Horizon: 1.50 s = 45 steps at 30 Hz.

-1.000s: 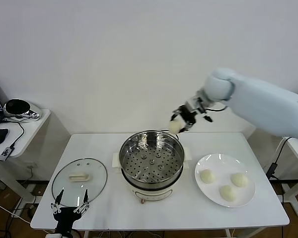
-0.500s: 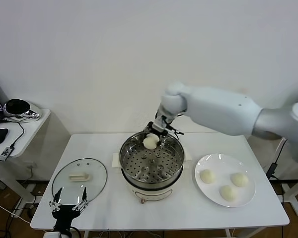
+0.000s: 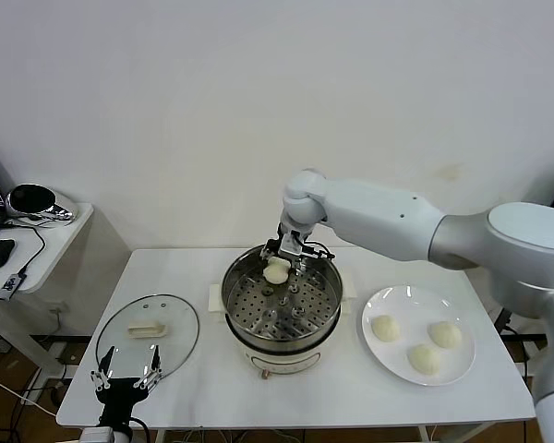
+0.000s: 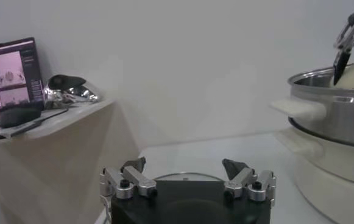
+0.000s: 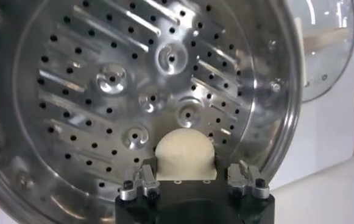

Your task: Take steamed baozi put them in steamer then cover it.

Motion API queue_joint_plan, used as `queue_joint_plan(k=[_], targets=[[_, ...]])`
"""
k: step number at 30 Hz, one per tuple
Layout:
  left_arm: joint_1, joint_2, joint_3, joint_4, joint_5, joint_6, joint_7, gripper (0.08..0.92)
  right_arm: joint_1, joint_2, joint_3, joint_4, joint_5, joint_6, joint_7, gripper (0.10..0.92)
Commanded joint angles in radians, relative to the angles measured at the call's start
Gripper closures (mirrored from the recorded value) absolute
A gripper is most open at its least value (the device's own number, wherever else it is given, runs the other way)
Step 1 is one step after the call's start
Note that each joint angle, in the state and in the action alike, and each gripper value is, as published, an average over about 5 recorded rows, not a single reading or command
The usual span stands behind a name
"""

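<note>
The steamer point(image 3: 258, 309) stands mid-table on its white base, with its perforated tray bare. My right gripper point(image 3: 284, 257) is opening to release one baozi point(image 3: 276, 270) onto the far part of the tray. In the right wrist view the baozi point(image 5: 184, 153) sits between the fingers point(image 5: 142, 177) above the tray point(image 5: 103, 91). Three baozi point(image 3: 423, 359) lie on the white plate point(image 3: 406, 303) to the right. My left gripper point(image 3: 126, 378) is open and idle at the front left edge, by the glass lid point(image 3: 148, 334).
A side table point(image 3: 37, 242) at the far left carries a laptop, a mouse and cables. The left wrist view shows the steamer's side point(image 4: 335, 115) and the lid's rim point(image 4: 183, 178) just ahead of the open left gripper point(image 4: 186, 173).
My right gripper has carried the baozi leftward from behind the steamer's right rim and down into the pot's far part. The left arm has not moved.
</note>
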Motion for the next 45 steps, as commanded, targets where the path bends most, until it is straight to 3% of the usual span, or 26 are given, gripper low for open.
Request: queue_joint_plan(k=[1,5,8,15,19,23,32,45], targets=[[-0.003,-0.002,0.001,0.001,0.001,0.001,-0.002,0.177,-0.019,0.021,0.005,-0.052,-0.06,0.054,0.026,0.361],[0.001,-0.001,-0.004,-0.003,0.0,0.003,-0.003,0.177,0.015,-0.012,-0.003,0.008,0.021,0.008,0.007,0.255],[0.007,0.0,-0.009,-0.008,-0.001,0.003,-0.004,0.177,0.087,-0.078,-0.019,0.116,0.181,-0.107,-0.042,0.212],[0.017,0.01,-0.015,-0.027,-0.003,0.01,-0.004,0.177,0.273,-0.339,-0.098,0.433,0.509,-0.611,-0.119,0.203],[0.015,0.017,-0.014,-0.036,-0.003,0.014,-0.003,0.177,0.33,-0.507,-0.128,0.572,0.569,-0.846,-0.114,0.203],[0.014,0.028,-0.019,-0.044,-0.004,0.014,-0.003,0.177,0.346,-0.675,-0.124,0.662,0.582,-0.986,-0.108,0.203],[0.009,0.036,-0.016,-0.041,-0.002,0.014,-0.002,0.177,0.23,-0.925,-0.096,0.726,0.468,-1.007,-0.111,0.203],[0.002,0.024,-0.019,-0.033,0.001,0.019,-0.001,0.177,-0.263,-0.907,0.186,0.6,0.245,-0.874,-0.085,0.203]])
